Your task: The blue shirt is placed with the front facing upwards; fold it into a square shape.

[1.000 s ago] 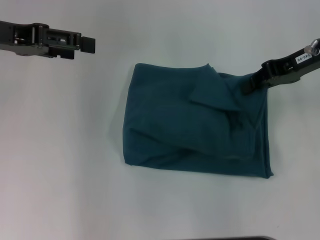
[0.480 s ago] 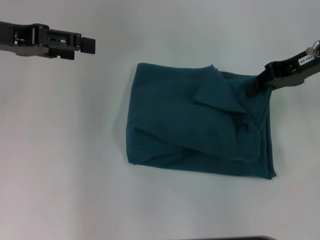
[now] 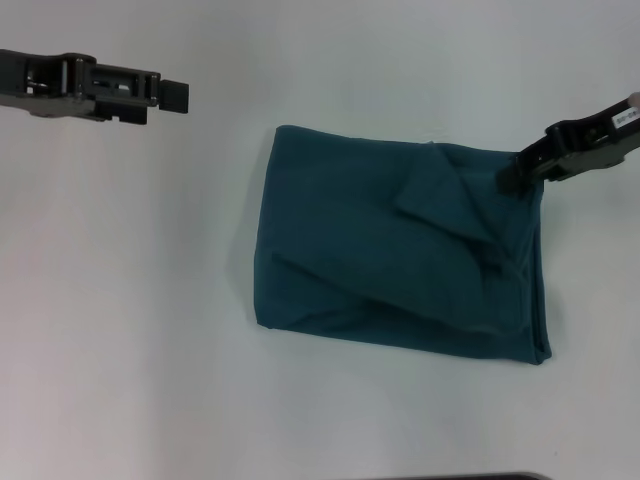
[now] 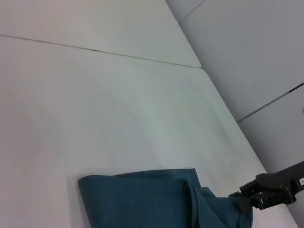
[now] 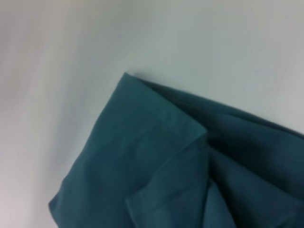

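Lettering is nowhere legible on the blue shirt (image 3: 400, 255): its folded surface shows only plain teal cloth, and the one small white label, on the right arm near the picture's edge, is too small to read. The shirt lies on the white table (image 3: 150, 300) as a roughly rectangular bundle, right of centre in the head view, with a loose triangular flap doubled over its upper layer and diagonal creases running toward its lower right corner. The right gripper (image 3: 515, 177) sits at the shirt's far right corner, its tip touching the cloth edge there; whether its fingers are pinched on the fabric or merely resting against it cannot be told. The right wrist view shows the shirt's (image 5: 190, 171) layered corner and flap close up, with no fingers visible. The left gripper (image 3: 175, 94) hovers well apart from the shirt, over bare table at the far left, with its fingers wide apart and holding nothing.
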Tool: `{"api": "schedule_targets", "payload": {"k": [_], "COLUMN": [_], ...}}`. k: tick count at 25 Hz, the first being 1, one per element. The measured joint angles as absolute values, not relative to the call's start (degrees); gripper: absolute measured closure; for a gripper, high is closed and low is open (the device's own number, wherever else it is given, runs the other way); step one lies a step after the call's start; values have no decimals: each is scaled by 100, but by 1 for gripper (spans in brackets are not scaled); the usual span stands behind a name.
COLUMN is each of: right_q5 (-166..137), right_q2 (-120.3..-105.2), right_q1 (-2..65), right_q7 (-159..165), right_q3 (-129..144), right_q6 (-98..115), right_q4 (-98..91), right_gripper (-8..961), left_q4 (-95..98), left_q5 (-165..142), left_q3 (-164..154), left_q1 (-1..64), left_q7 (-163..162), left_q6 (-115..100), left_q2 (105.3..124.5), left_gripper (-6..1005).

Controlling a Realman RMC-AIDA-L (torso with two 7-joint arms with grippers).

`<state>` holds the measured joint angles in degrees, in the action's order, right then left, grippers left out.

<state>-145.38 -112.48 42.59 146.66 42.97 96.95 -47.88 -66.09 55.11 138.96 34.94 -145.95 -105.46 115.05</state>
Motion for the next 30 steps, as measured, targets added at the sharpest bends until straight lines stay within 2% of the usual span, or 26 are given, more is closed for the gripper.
{"api": "schedule_targets", "payload": {"k": [5, 10, 21, 30], "right_q5": [-14537, -14537, -14537, -14542], "right_q2": [-11197, -11220, -11245, -11244], "right_q1": [4190, 4157, 4144, 4130], "right_q7": [14679, 14629, 14651, 14654], "right_q3": [4294, 4300, 4277, 4288], "right_q6": [9754, 9745, 9672, 9648], "right_q4": [-4812, -4780, -4793, -4822], "right_gripper": [510, 326, 338, 714], "left_q4": [-6605, -6600, -6595, -6591], "left_q5": [5511, 5511, 5500, 5510], "left_q3": [13896, 13896, 13896, 13896], "left_q1": [3491, 3485, 3513, 3501], "left_q7": [-14590, -14590, -14594, -14601], "left_q6": [-10550, -10553, -10565, -10575], "left_q2": [11505, 11505, 11531, 11531], "left_gripper": [126, 126, 126, 126]}}
